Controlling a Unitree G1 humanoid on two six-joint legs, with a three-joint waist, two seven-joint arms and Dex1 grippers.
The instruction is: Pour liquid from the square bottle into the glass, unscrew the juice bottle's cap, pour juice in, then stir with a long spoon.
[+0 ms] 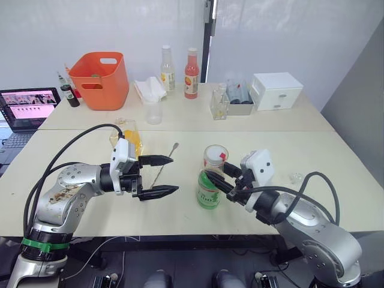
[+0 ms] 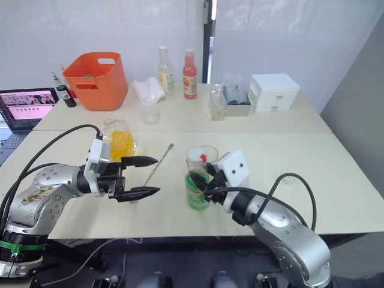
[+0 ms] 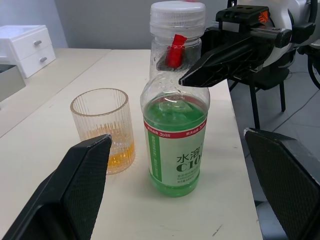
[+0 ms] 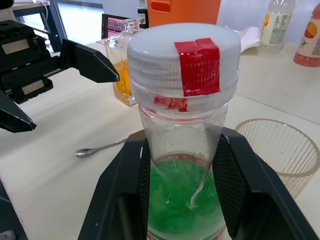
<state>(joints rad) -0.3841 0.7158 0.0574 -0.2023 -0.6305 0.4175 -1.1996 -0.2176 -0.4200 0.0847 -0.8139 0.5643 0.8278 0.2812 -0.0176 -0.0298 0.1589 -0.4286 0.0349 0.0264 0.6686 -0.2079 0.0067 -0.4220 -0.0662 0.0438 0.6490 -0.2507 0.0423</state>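
The juice bottle (image 1: 208, 191), green liquid low inside, stands upright near the table's front centre, and the white cap (image 4: 180, 55) with a red mark sits on its neck. My right gripper (image 1: 211, 176) is shut on the bottle's upper body, a finger (image 4: 112, 195) on each side. Just behind the bottle is the glass (image 3: 104, 135), with a little orange liquid at the bottom. The square bottle (image 1: 131, 138) stands further left and back. On the table between them lies the long spoon (image 1: 164, 164). To the bottle's left my left gripper (image 1: 173, 174) hovers open, holding nothing.
Along the back stand an orange basket (image 1: 99, 80), a plastic cup (image 1: 153, 111), a pale yellow bottle (image 1: 167, 69), a red-orange bottle (image 1: 191, 73), a small clear bottle (image 1: 219, 103) and a white drawer box (image 1: 276, 90). A laptop (image 1: 27, 108) sits far left.
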